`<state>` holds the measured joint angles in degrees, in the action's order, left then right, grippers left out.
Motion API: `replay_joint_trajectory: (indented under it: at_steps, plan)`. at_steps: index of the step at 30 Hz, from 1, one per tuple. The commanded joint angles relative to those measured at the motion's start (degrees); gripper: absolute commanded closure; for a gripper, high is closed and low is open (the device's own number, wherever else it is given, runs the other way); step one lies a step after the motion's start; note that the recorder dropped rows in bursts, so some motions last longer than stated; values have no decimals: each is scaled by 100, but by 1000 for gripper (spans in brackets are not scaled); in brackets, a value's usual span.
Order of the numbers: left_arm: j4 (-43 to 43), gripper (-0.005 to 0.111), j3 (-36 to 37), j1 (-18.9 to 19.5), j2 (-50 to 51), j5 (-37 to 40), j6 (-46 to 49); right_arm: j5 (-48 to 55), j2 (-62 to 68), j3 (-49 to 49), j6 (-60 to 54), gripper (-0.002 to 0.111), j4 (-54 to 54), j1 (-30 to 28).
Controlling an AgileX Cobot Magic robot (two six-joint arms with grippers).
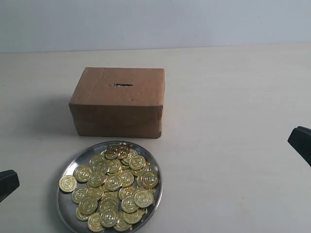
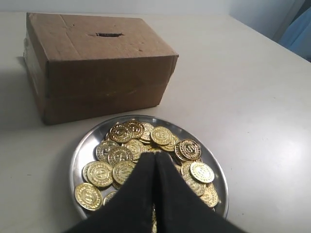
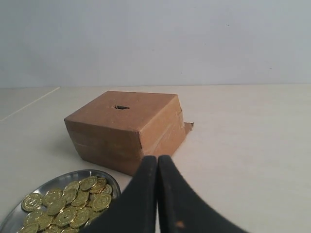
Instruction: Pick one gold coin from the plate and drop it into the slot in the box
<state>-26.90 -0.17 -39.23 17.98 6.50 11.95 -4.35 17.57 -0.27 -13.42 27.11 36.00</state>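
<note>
We are holding our left hand (image 2: pixel 154 164) beside the plate (image 2: pixel 82 148) to reach coins (image 2: pixel 120 155); it and our right hand (image 3: pixel 157 161) are pinched together, empty.

Left gripper (image 2: pixel 155 167) fingers pressed together beside plate (image 2: pixel 87 145) of gold coins (image 2: pixel 121 155); box (image 2: pixel 97 63) just behind (slot (image 2: pixel 109 34) on top).

There is one box (image 1: pixel 116 102) with one slot (image 1: pixel 123 85) in its top, and one plate (image 1: pixel 80 158) just ahead of the left hand (image 2: pixel 154 162). The plate holds a single heap of coins (image 1: pixel 114 187), thirty or more, overlapping too much for an exact count. Two hands show, the left and the right hand (image 3: pixel 157 158).
</note>
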Motion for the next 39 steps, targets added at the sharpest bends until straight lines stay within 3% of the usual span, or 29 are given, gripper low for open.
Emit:
replay_joint_trajectory:
  at_steps: [1,7,16,24,32,36,39]
  plan:
    - [-31,107,17,-17,-30,25,-20,-16,-16,27,10,108,0,-3]
    - [-31,107,17,-17,-30,25,-20,9,-77,27,10,108,0,-129]
    - [-31,107,17,-17,-30,25,-20,828,-1168,27,-687,108,-160,-2373]
    - [-31,107,17,-17,-30,47,-21,1507,-1757,27,-1087,108,-298,-3426]
    - [-31,107,17,-17,-30,61,-21,2137,-1757,27,-1037,108,-890,-3538]
    - [-31,107,17,-17,-30,61,-21,2137,-1757,27,-550,108,-904,-3538]
    - [-31,107,17,-17,-30,61,-21,2156,-1757,27,84,108,-1491,-3538]
